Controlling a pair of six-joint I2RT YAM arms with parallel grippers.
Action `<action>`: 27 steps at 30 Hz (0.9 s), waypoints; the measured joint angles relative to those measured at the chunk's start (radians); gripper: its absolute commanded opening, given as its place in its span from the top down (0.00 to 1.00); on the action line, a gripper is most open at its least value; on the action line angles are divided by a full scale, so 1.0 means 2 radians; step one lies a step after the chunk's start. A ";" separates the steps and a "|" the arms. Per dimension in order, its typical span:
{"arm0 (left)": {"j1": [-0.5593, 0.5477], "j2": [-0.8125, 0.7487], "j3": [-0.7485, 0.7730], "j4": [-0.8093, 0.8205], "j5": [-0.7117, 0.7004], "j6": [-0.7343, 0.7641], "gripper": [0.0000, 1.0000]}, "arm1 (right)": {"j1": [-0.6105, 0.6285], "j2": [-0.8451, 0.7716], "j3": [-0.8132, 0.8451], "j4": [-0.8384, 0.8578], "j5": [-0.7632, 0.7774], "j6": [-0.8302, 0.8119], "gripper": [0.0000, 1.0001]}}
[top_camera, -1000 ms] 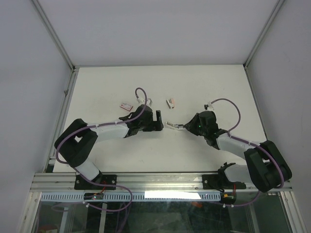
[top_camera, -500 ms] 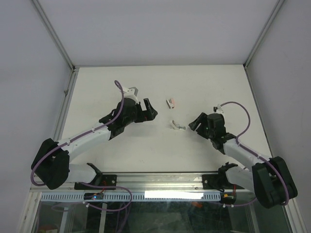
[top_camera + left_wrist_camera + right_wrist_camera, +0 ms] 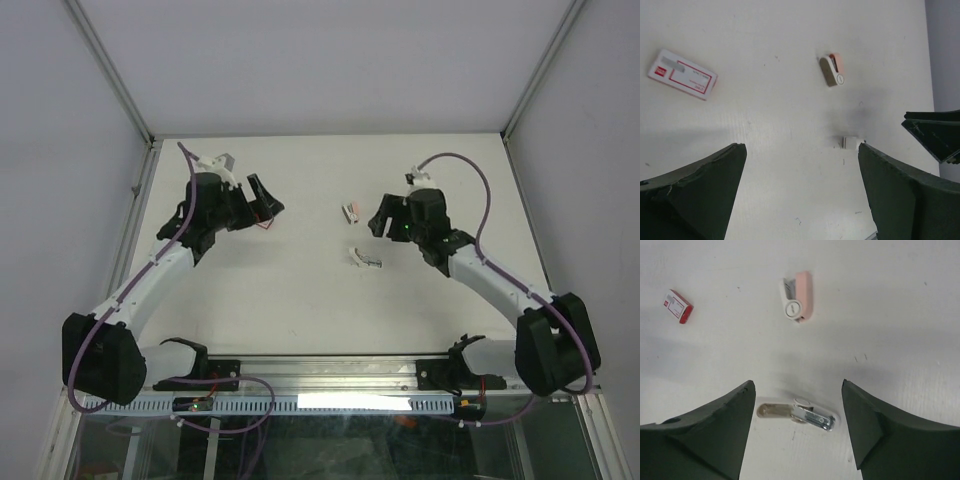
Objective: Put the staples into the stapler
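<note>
The right gripper hangs over the middle of the table with its 2 fingers spread and nothing held. The left gripper is off toward the far left, its jaws fully released and also empty. Neither touches a task thing.

A small hinged tool, pink with grey-white parts, lies near the middle of the table between the 2 grippers. Below the right gripper, apart from that tool, lies a slim white piece with a silvery metal end. I judge it is the stapler, opened.

The step in hand looks like getting staples from the red-and-white box. To do it well:

- **Right gripper:** drop straight down and square its fingers across the piece's narrow width. Pinch near the plain white end so the metal end stays free to take the staples.
- **Left gripper:** it has only a short trip. It should go to the red-and-white box beside it.

Around the work, a purple cable loops off each wrist, away from the parts. The red-and-white box lies near the left gripper, well apart from the stapler. Nothing lies between the box and the stapler. The likelier trouble is that such small, light parts skid on the table when nudged, and that the 2 grippers crowd each other over them.
</note>
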 measured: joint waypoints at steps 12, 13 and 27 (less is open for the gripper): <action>0.043 -0.063 0.053 -0.082 -0.055 0.113 0.01 | 0.036 0.289 0.233 -0.047 0.027 -0.115 0.25; 0.043 -0.065 0.050 -0.086 -0.066 0.118 0.01 | 0.037 0.308 0.249 -0.055 0.030 -0.123 0.25; 0.044 -0.072 0.035 -0.109 -0.086 0.130 0.01 | 0.054 0.400 0.348 -0.100 0.047 -0.171 0.51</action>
